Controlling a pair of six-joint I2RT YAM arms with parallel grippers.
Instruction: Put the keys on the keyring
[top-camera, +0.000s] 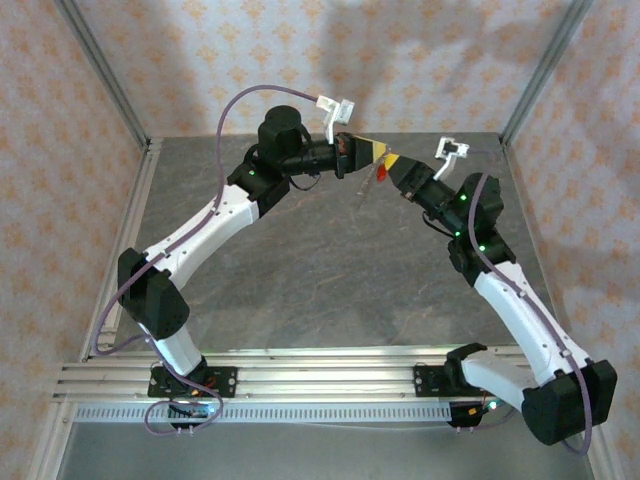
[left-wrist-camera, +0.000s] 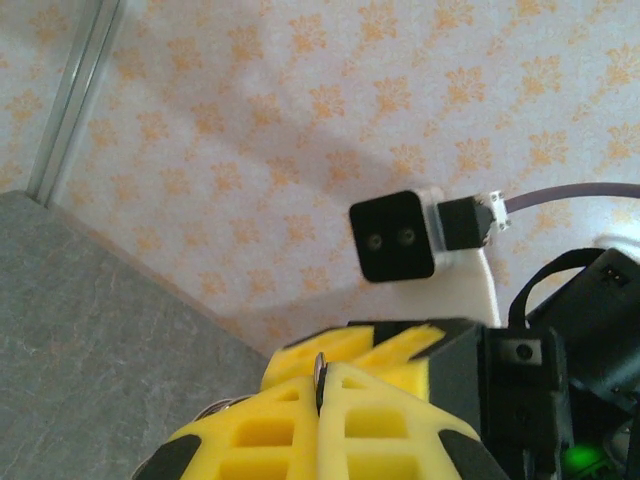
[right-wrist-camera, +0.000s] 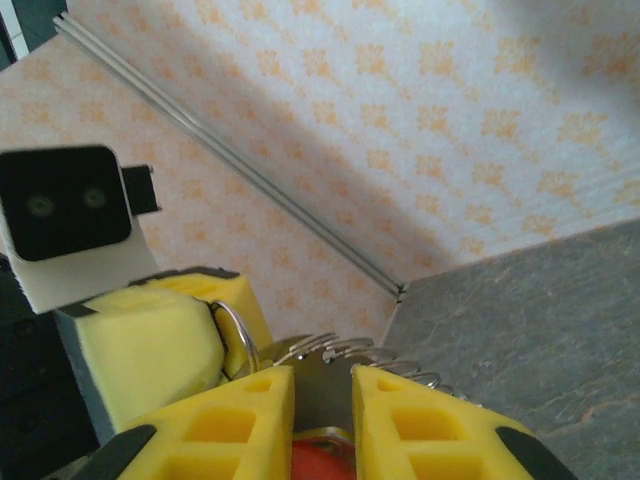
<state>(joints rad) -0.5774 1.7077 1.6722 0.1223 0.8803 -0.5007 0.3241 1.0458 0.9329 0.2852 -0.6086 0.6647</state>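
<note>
Both grippers meet above the back middle of the table. My left gripper (top-camera: 377, 150) (left-wrist-camera: 322, 370) is shut on the keyring (left-wrist-camera: 319, 366), whose thin metal edge shows between the yellow fingers. In the right wrist view the keyring (right-wrist-camera: 237, 333) curves out of the left gripper's yellow pad, with several metal coils fanned beside it. My right gripper (top-camera: 397, 164) (right-wrist-camera: 322, 375) is slightly open and does not hold the key (right-wrist-camera: 325, 465) (top-camera: 383, 176). Part of the keyring bunch shows behind the narrow gap between the fingers, and the key's red head lies below. The key hangs with its red head by the ring.
The grey table (top-camera: 320, 270) lies below, with patterned walls and metal corner posts (top-camera: 540, 70) at the back. The right wrist camera (left-wrist-camera: 392, 237) hangs close in front of the left gripper.
</note>
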